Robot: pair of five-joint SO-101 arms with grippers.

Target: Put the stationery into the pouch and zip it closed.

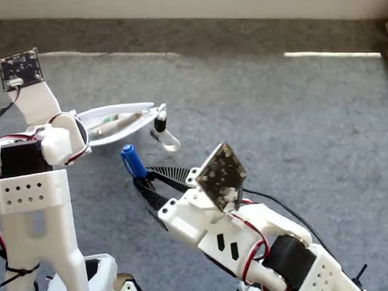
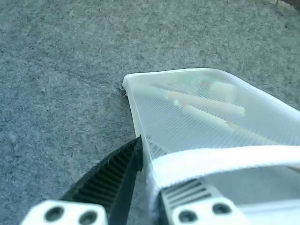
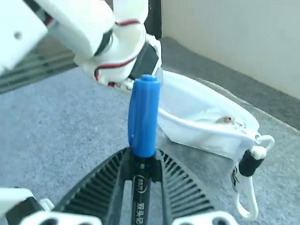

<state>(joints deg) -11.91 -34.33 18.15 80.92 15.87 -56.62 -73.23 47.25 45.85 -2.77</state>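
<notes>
The white mesh pouch (image 1: 119, 125) lies on the grey carpet with pale pens inside it (image 2: 206, 101). My left gripper (image 2: 147, 164) is shut on the pouch's (image 2: 197, 131) end edge, one finger on each side of the fabric. The zipper pull with its black tab (image 1: 160, 124) and white loop hangs at the pouch's other end. My right gripper (image 1: 143, 180) is shut on a blue-capped pen (image 1: 133, 161), just in front of the pouch. In the right wrist view the pen (image 3: 143, 112) stands up between the fingers of the gripper (image 3: 143, 157), capped end toward the pouch (image 3: 206, 126) and its pull (image 3: 248, 164).
Grey carpet (image 1: 289, 115) spreads to the right and far side. The left arm's white body (image 1: 35, 191) stands at the near left, close to the pouch and pen. A wall base (image 1: 188, 4) runs along the far edge.
</notes>
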